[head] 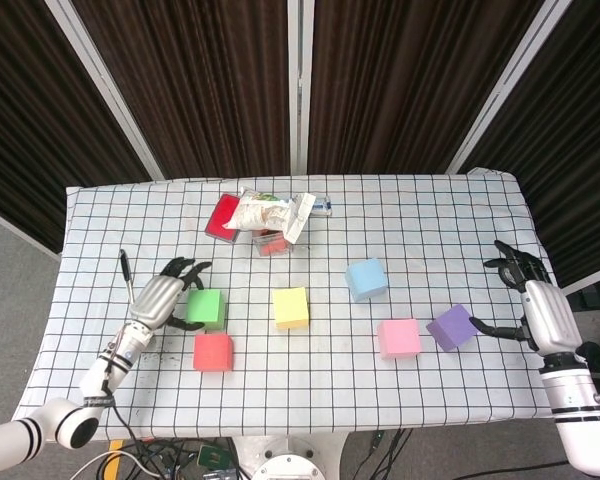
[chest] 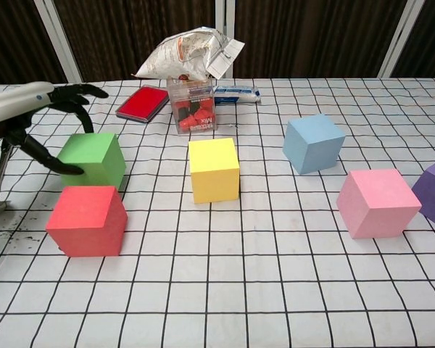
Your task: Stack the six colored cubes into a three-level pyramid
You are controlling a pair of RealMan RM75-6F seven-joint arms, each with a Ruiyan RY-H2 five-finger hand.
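Observation:
Six cubes lie apart on the checked tablecloth. My left hand (head: 163,298) grips the green cube (head: 206,307): in the chest view the thumb presses its near left face and the fingers (chest: 78,93) arch over the far edge of the green cube (chest: 94,159). Just in front stands the red cube (head: 212,351). The yellow cube (head: 291,307) is at the centre, with the blue cube (head: 366,279) to its right. Pink cube (head: 399,338) and purple cube (head: 452,327) sit side by side. My right hand (head: 540,308) is open beside the purple cube, its thumb pointing at it.
At the back stand a red flat case (head: 223,215), a crumpled snack bag (head: 265,212) and a clear box of red pieces (head: 271,243). A metal utensil with a black handle lies left of my left hand. The table's right edge runs just past my right hand.

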